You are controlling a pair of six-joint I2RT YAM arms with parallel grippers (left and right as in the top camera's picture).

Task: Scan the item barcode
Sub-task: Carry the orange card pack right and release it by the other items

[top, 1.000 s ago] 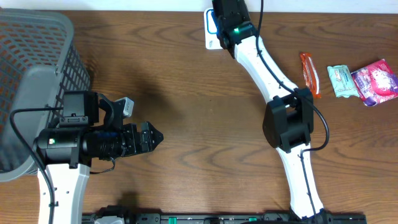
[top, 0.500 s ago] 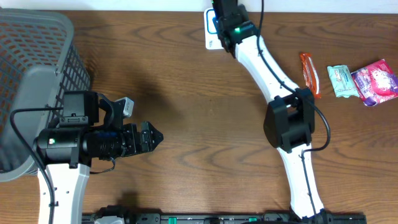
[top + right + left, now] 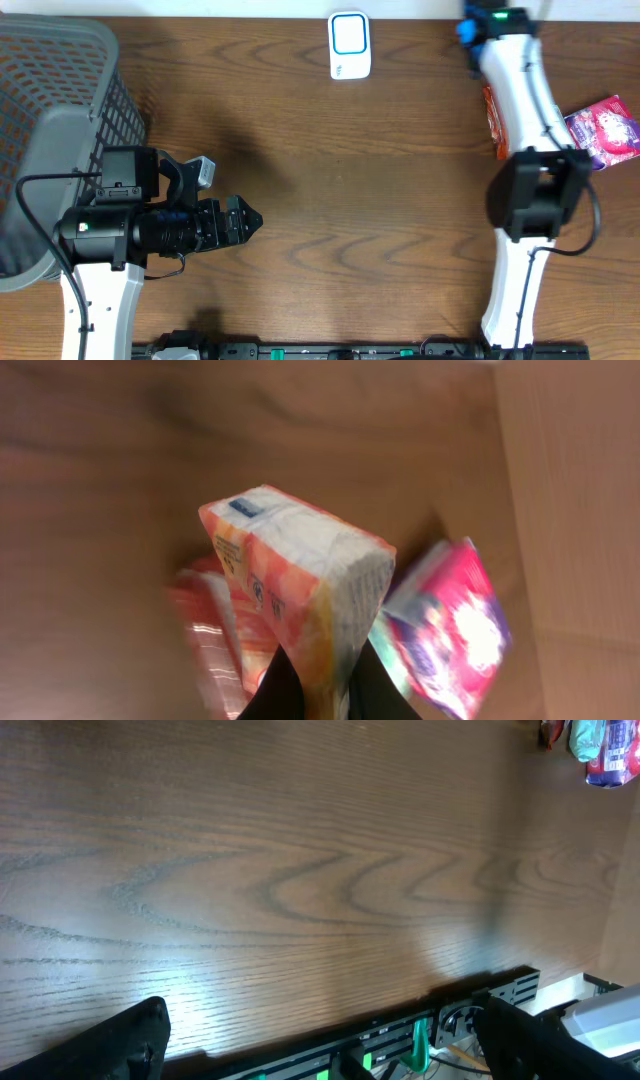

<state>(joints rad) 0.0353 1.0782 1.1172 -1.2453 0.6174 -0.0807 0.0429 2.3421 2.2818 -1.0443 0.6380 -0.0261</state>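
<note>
In the right wrist view my right gripper (image 3: 320, 698) is shut on an orange-and-white packet (image 3: 300, 585), pinched at its lower edge and held above the table. A small blue label shows on the packet's top end; I cannot make out a barcode. The white scanner with a blue window (image 3: 349, 45) lies at the back middle of the table, uncovered, left of the right arm (image 3: 515, 70). My left gripper (image 3: 245, 222) hovers open over bare wood at the left front, its dark fingers (image 3: 130, 1040) wide apart with nothing between them.
Below the held packet lie an orange-red bar (image 3: 205, 650) and a pink-purple packet (image 3: 455, 630), seen overhead as the bar (image 3: 494, 118) and the pink packet (image 3: 605, 130) at the right. A grey mesh basket (image 3: 60, 120) stands at the far left.
The right arm has swung from above the scanner to the right, over the snack packets, and the scanner now shows fully. The left arm has not moved.
</note>
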